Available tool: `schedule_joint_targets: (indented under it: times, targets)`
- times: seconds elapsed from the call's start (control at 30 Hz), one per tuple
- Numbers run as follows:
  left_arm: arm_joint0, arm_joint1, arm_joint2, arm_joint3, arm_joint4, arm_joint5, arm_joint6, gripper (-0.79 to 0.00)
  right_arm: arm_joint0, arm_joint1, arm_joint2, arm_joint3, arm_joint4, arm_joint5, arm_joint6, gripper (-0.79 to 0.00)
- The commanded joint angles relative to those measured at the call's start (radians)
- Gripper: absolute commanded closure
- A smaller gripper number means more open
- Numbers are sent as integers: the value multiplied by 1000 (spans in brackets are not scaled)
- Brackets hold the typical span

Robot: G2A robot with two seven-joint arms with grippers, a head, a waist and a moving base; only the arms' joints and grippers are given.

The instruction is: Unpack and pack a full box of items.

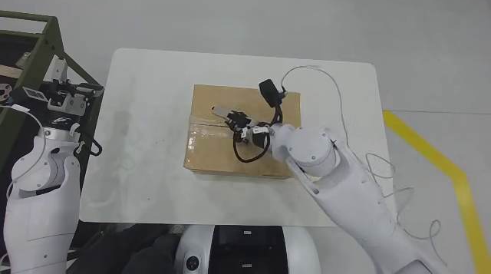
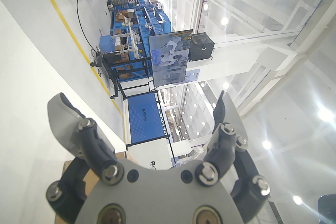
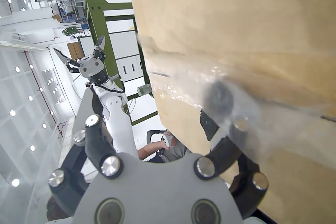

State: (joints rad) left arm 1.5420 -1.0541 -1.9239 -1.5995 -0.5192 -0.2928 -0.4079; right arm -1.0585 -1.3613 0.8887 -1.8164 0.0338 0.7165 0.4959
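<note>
Cardboard box [image 1: 205, 148] just under the right gripper [image 1: 230, 114]

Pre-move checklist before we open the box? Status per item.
1. Box flat on the table, away from its edges: ok.
2. Flaps open: not ok, shut under clear tape.
3. Right hand open, over the taped seam: ok.
4. Left hand open, off to the table's side, clear of the box: ok.
5. Box contents: cannot tell, hidden by the shut flaps.
</note>
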Motion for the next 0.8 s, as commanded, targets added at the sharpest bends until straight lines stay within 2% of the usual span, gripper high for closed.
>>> schedule_joint_targets:
  times: [0.0, 0.33, 0.4, 0.57, 0.77]
  targets:
    - [0, 0, 0, 0, 0, 0, 0, -785, -22, 7, 26, -17, -10, 13, -4, -785]
    - [0, 0, 0, 0, 0, 0, 0, -785, -142, 42, 157, -133, -49, 49, -17, -785]
    - [0, 0, 0, 0, 0, 0, 0, -785, -160, 45, 174, -158, -20, 0, 13, -785]
    - [0, 0, 0, 0, 0, 0, 0, -785, -218, 62, 212, -244, -69, -78, 22, -785]
    - [0, 0, 0, 0, 0, 0, 0, -785, -279, 82, 301, -280, -18, -214, 129, -785]
